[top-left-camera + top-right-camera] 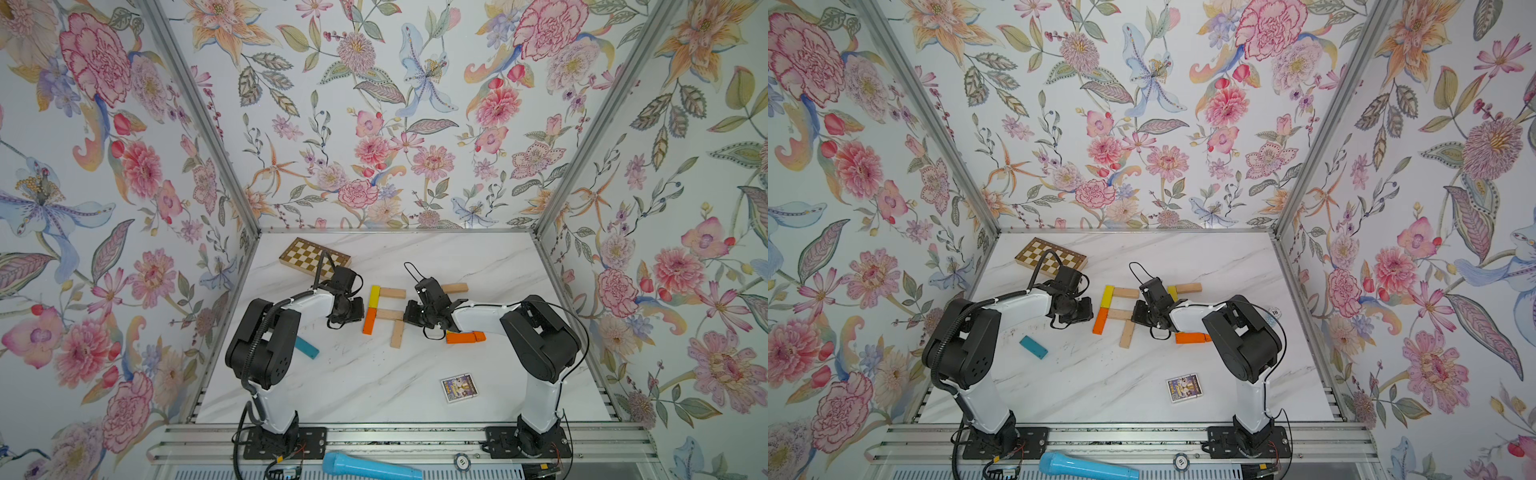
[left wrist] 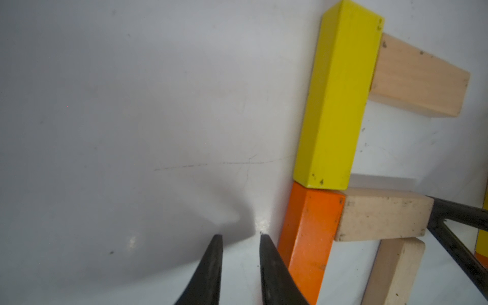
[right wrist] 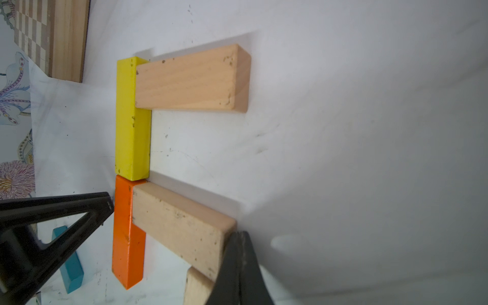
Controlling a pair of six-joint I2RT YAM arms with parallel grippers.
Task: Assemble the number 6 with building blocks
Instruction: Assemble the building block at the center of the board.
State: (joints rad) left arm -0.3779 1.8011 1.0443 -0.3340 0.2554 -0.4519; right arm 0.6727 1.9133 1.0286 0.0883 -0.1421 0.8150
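Note:
The building blocks forming the partial number 6 lie mid-table: a yellow block (image 1: 375,296) and an orange block (image 1: 368,321) end to end. One beige block (image 1: 392,293) branches off the top and another (image 1: 390,314) off the middle. A third beige block (image 1: 397,334) runs toward the front. My left gripper (image 2: 239,236) is open and empty, its fingertips on the table beside the orange block (image 2: 311,232). My right gripper (image 3: 239,237) is shut, its tip against the free end of the middle beige block (image 3: 182,224).
Loose blocks: a teal one (image 1: 306,347) near the left arm, an orange one (image 1: 465,337) partly under the right arm, a beige one (image 1: 455,287) and a yellow one (image 1: 1172,292) behind the right gripper. A chequered board (image 1: 313,257) lies back left, a picture card (image 1: 457,387) front right.

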